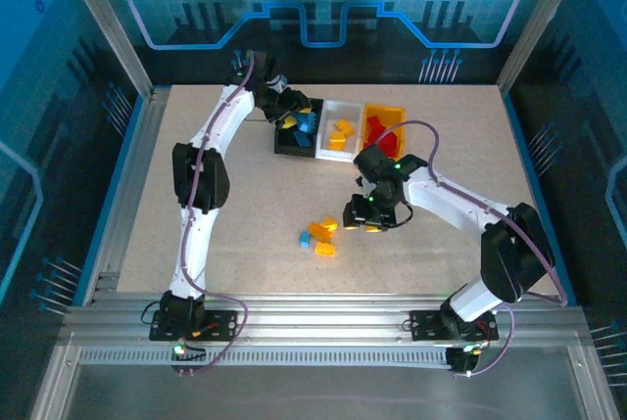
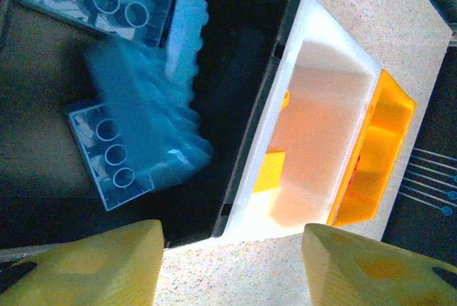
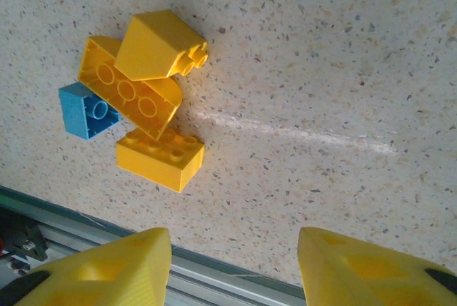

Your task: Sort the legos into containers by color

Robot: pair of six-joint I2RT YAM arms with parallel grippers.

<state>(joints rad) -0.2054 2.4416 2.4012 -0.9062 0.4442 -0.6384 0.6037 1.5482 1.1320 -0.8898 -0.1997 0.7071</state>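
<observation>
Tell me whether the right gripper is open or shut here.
Open. The right gripper shows its yellow fingers set wide apart, gripping nothing.

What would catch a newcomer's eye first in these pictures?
At the table's far middle, joined in a row, the black bin holds blue bricks, the white bin yellow pieces, the orange bin red pieces. Nearer, loose yellow bricks and one blue brick lie clustered close to the open right gripper.

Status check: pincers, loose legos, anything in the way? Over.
Left pincer open over black bin, blue bricks inside. Right pincer open, empty, near loose legos: three yellow, one blue. Nothing blocking them.
</observation>
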